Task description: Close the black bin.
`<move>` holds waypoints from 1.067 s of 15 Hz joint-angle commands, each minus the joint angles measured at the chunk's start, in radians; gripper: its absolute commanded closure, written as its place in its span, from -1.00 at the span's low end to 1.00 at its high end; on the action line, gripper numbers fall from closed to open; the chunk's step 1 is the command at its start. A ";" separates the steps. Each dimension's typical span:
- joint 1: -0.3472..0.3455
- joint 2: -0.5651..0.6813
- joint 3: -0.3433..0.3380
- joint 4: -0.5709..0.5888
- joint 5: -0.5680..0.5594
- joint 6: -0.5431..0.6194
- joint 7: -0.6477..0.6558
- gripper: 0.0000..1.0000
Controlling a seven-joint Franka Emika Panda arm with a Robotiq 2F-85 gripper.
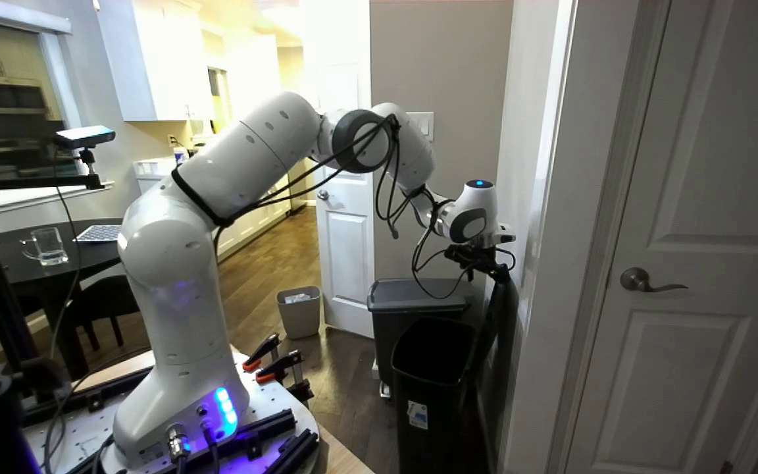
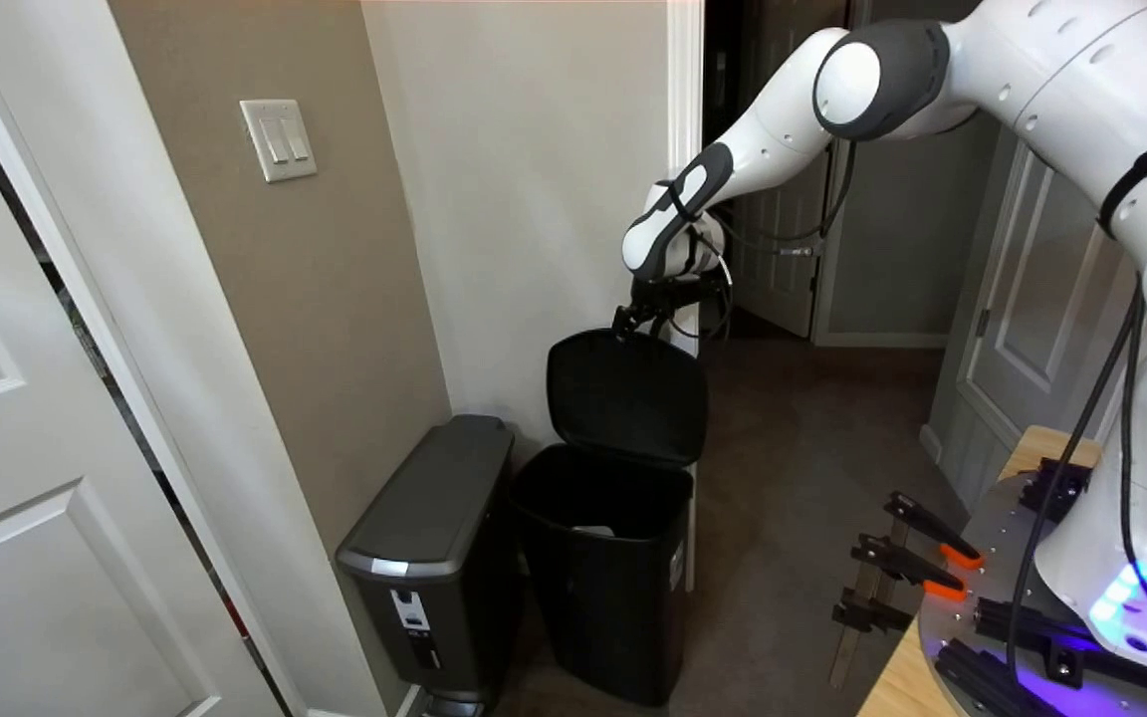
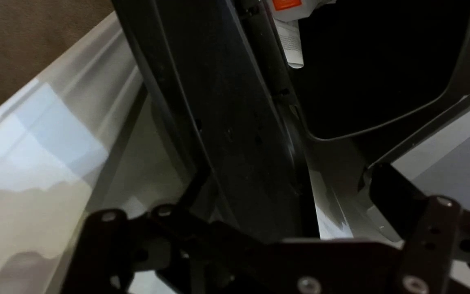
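The tall black bin stands by the wall, also in an exterior view. Its flat lid is raised, about upright, leaning back toward the wall; it is seen nearly edge-on in an exterior view. In the wrist view the lid runs diagonally beside the dark bin opening. My gripper is at the lid's upper edge, as seen in an exterior view. In the wrist view its fingers are spread wide, with the lid's end partly between them; contact cannot be told.
A closed grey-lidded pedal bin stands right beside the black bin. The wall is close behind the lid. A small grey wastebasket stands near the white door. White items lie inside the black bin.
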 commanded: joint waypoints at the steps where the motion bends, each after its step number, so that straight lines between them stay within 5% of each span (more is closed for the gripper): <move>1: 0.006 0.077 0.001 0.101 -0.011 -0.029 -0.049 -1.00; 7: 0.008 0.128 -0.007 0.177 -0.021 -0.050 -0.054 -1.00; 16: -0.102 0.180 0.165 0.311 0.176 -0.318 -0.136 -1.00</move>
